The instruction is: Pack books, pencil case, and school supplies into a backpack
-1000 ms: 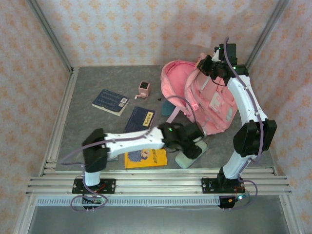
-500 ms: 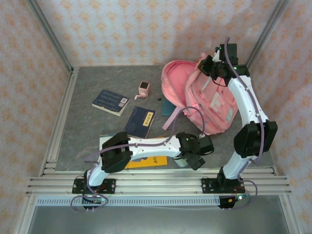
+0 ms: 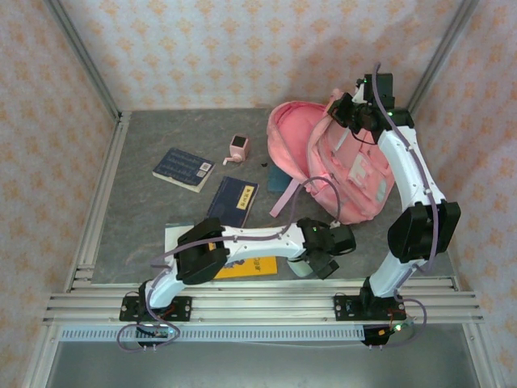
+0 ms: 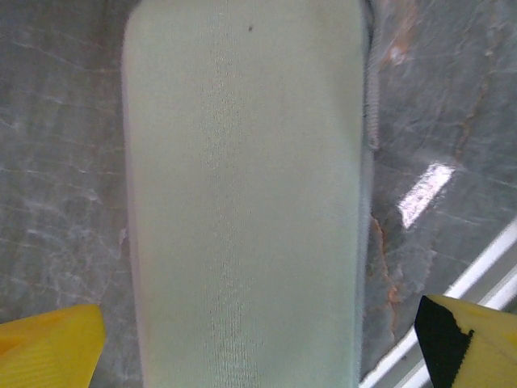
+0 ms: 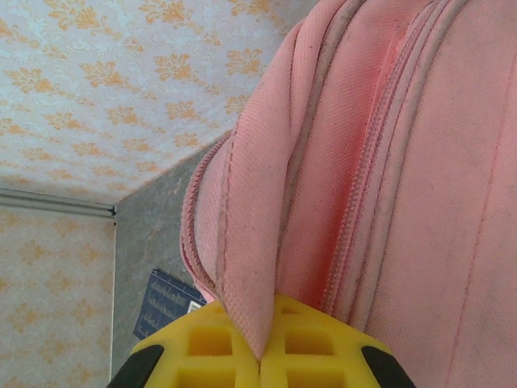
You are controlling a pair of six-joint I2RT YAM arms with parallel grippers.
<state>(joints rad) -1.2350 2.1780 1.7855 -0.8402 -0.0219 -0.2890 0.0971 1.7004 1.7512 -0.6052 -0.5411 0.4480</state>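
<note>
The left end effector hangs wide open over the mint pencil case lying on the desk near its front edge. Farther right, the right end effector pinches a fabric edge atop the pink backpack.

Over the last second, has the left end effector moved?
Yes: the left end effector shifted toward the near rail, now over the pencil case.

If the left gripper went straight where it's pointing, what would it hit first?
The left gripper would first meet the mint-green pencil case, lying straight ahead between its open jaws, though depth is unclear.
</note>
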